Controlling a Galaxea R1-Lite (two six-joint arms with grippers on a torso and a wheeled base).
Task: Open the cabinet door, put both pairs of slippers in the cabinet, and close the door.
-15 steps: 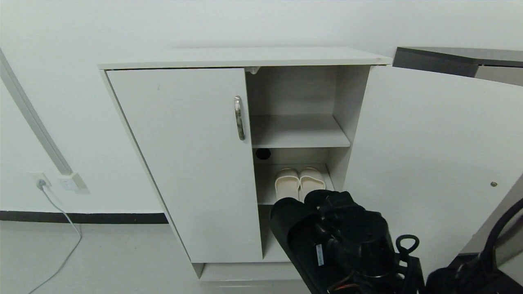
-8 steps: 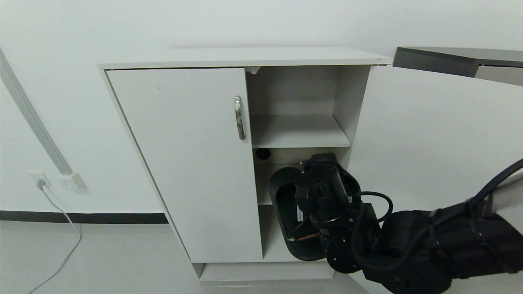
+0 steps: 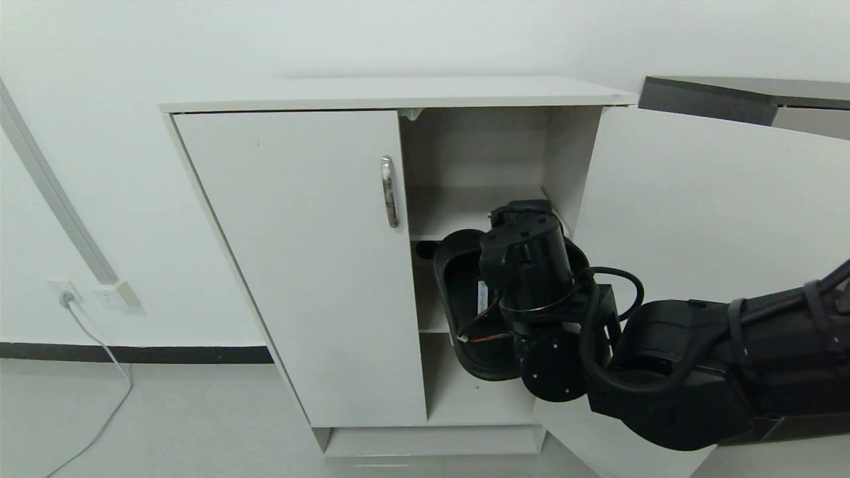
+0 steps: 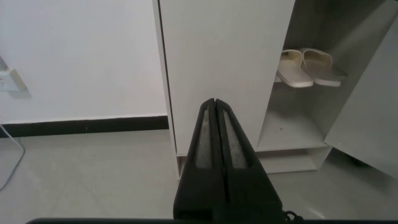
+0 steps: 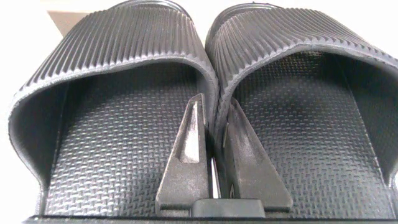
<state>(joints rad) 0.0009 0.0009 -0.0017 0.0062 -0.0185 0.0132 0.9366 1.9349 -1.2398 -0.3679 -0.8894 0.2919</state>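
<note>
Change: the right arm has lifted the black ribbed rubber slippers from low in front of the white wooden cabinet into its open right half. It has then raised them to the edge of the upper shelf.
Meaning: by my reckoning the second pair is about to be set down inside. After that, only letting go, drawing back and closing the door would remain.
Count: two pairs of slippers, so four in all. Two doors, one shut and one open. One metal handle. Two grippers.
Left gripper: fingers pressed together with nothing between them, low and near, facing the shut door.
Left door: shut, with a curved metal handle at its right edge.
Cream foam slippers: side by side and touching on the middle shelf, inside the open half.
Black slippers: held side by side and tipped up on end in the opening, reaching from the upper shelf's edge down to the bottom compartment.
Right gripper: pinching the two inner walls of the black slippers together, one finger inside each.
Right door: swung wide to the right, with the arm crossing in front of it.
</note>
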